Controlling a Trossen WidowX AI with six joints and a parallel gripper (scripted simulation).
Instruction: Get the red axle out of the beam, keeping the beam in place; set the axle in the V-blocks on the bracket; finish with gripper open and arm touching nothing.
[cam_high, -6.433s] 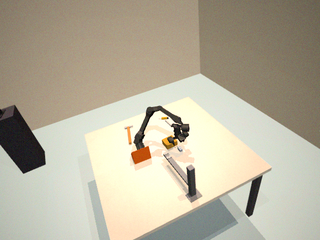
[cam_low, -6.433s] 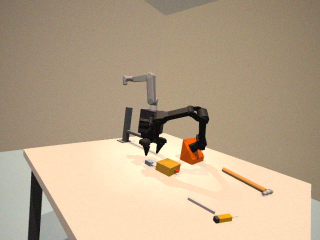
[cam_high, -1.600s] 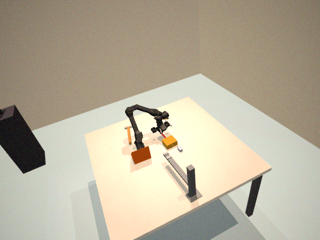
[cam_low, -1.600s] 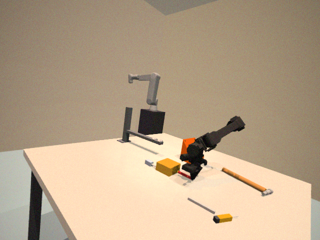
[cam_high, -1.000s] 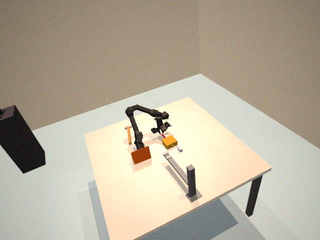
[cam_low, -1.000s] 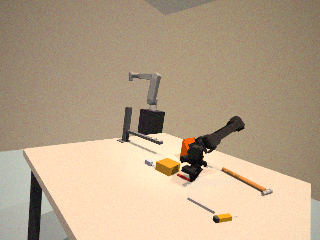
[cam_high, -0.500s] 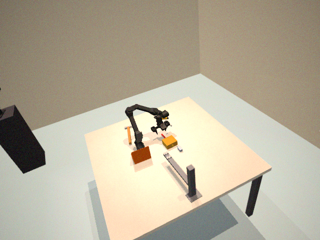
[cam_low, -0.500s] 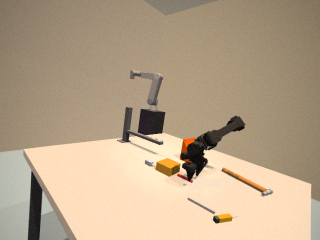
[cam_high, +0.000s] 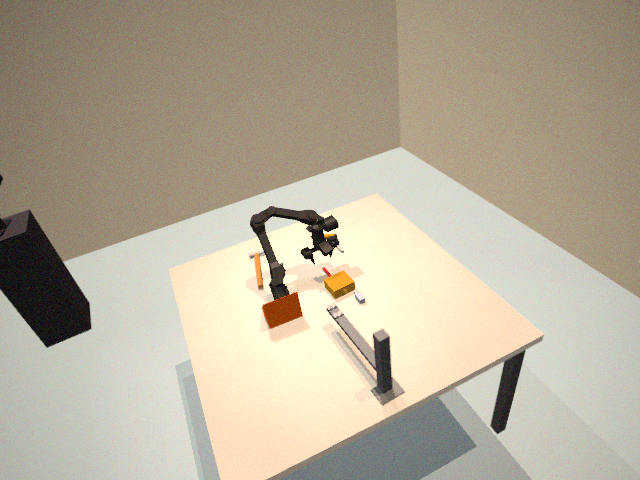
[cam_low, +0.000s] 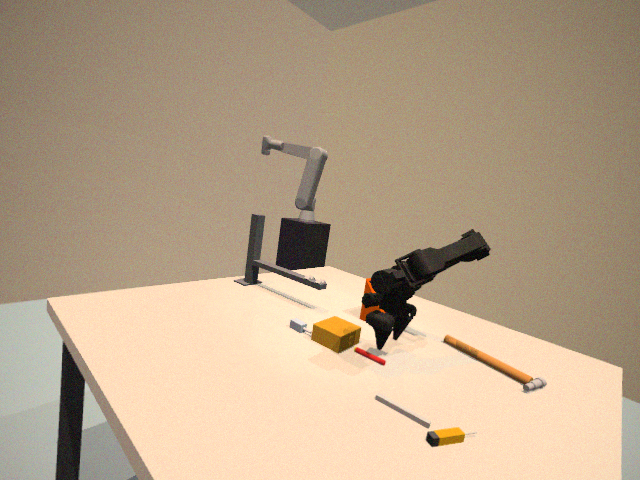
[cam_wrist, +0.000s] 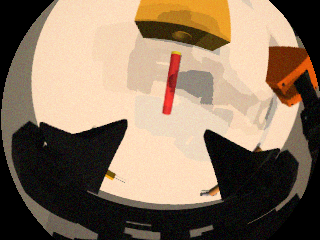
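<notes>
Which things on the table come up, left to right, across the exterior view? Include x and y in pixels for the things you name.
Dark bracket post (cam_high: 383, 361) (cam_low: 254, 248), small blue-grey block (cam_high: 359, 297) (cam_low: 297, 325), yellow-orange block (cam_high: 339, 284) (cam_low: 330, 333) (cam_wrist: 184, 15), red axle (cam_high: 326, 271) (cam_low: 370, 355) (cam_wrist: 172, 82), yellow-handled tool with a black end (cam_low: 446, 437), orange-handled hammer (cam_high: 258, 271) (cam_low: 485, 358).
</notes>
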